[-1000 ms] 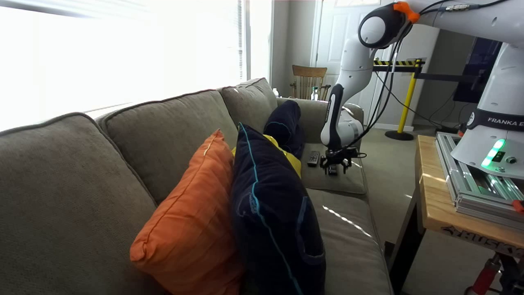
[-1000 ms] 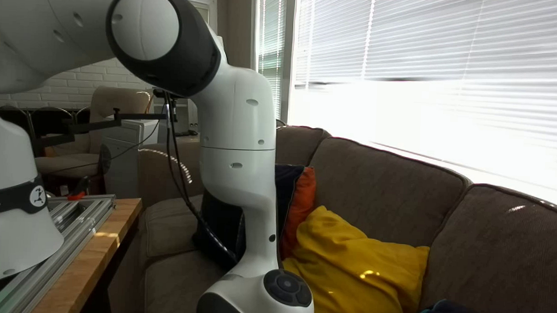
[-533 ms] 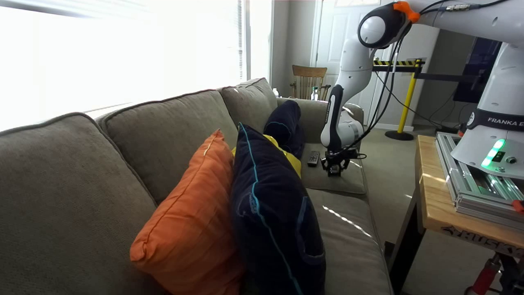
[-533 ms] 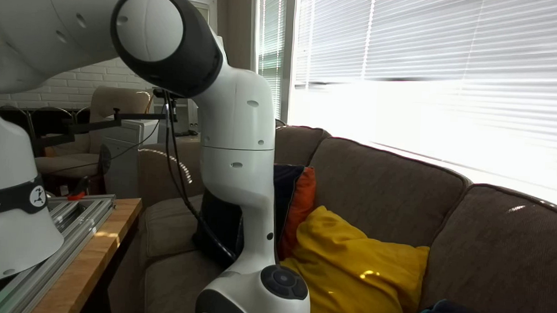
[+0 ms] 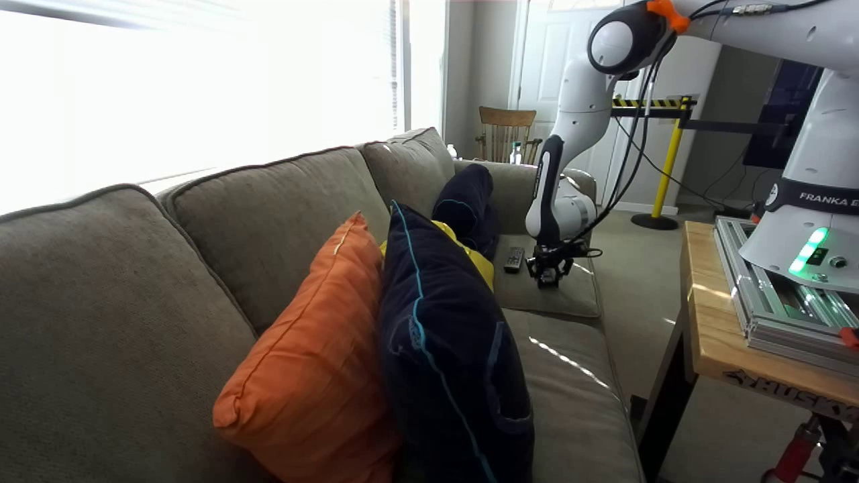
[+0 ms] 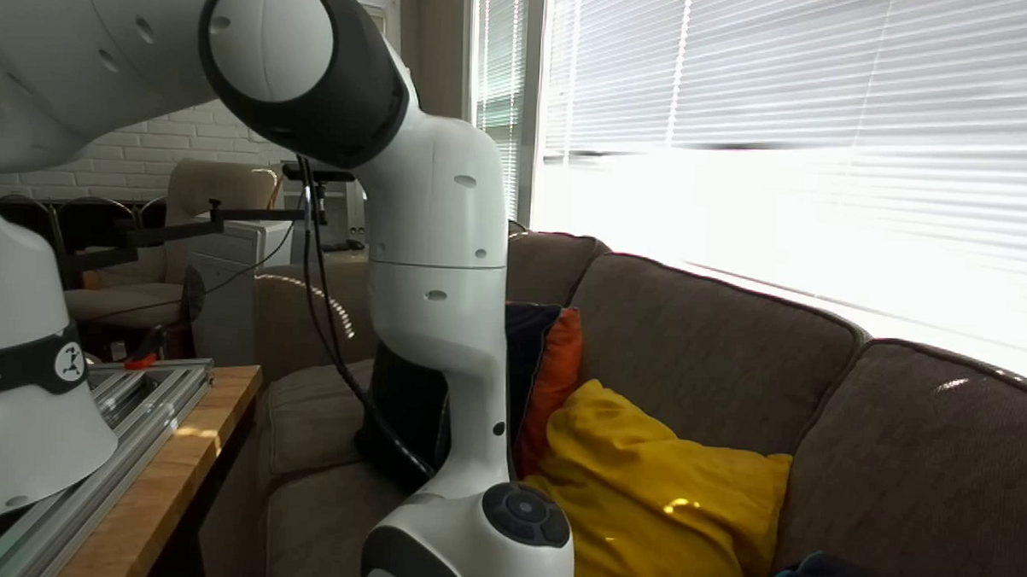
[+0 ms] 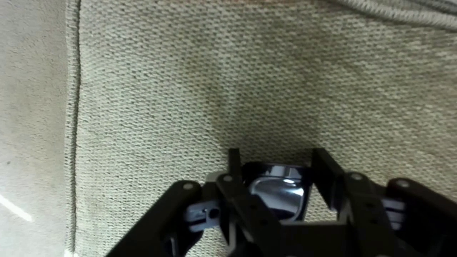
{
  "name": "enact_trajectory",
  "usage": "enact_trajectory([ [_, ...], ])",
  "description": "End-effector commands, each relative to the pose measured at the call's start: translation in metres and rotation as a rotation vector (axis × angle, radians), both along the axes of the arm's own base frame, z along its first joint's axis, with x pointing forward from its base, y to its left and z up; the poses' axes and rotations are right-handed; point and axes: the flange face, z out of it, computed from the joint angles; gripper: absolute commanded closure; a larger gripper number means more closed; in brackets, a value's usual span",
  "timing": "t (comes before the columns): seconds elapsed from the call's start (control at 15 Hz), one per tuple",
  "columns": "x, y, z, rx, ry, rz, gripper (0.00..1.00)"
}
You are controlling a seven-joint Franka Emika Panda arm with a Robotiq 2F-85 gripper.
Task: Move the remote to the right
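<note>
“On the padded sofa bench [image 5: 577, 302], what had just changed?”

“The grasp; a second earlier the hand [image 7: 276, 164] had its fingers [image 7: 234, 164] spread, with the remote [image 7: 276, 195] lying in the gap; now they pressed along its two sides, so I judged the hand to be grasping it”

“And the arm [image 6: 439, 209]?”

“It stood slightly higher than half a second before, in an exterior view whose frame cut off the hand; to me that hinted at a lift just begun; for the task it meant the taking looked done, while the carry to the right had yet to come”

“Were you sure of the remote? I noticed a second remote [image 5: 514, 259] in an exterior view”

“Not wholly; that one lay near the hand but apart from it, on the same bench, just where it had been; I took the grasped one for the task's own, since the hand was on it”

“How did it sit in the hand?”

“Between the fingers, seemingly touching both; in the wrist view one glossy end showed, the rest hidden beneath the hand; whether it rested on the bench or hung just clear, I could not tell”

“Any worry?”

“Only that so smooth a shell might twist in the pinch; a small, straight rise before any sideways travel seemed the thing to ask for”
</note>
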Motion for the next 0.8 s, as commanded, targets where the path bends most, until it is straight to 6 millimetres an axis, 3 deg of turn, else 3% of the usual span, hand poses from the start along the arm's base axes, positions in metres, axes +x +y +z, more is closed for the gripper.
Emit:
enact_trajectory([
  [0.0, 0.001, 0.015, 0.046, 0.101, 0.005, 0.094, 0.73],
  [0.27, 0.004, 0.039, 0.094, 0.219, 0.049, 0.193, 0.73],
  [0.53, -0.001, 0.049, 0.132, 0.338, 0.146, 0.256, 0.73],
  [0.6, 0.010, 0.045, 0.105, 0.288, 0.111, 0.208, 0.73],
  [0.67, 0.011, 0.046, 0.113, 0.296, 0.112, 0.211, 0.48],
  [0.73, 0.012, 0.046, 0.114, 0.295, 0.109, 0.211, 0.48],
])
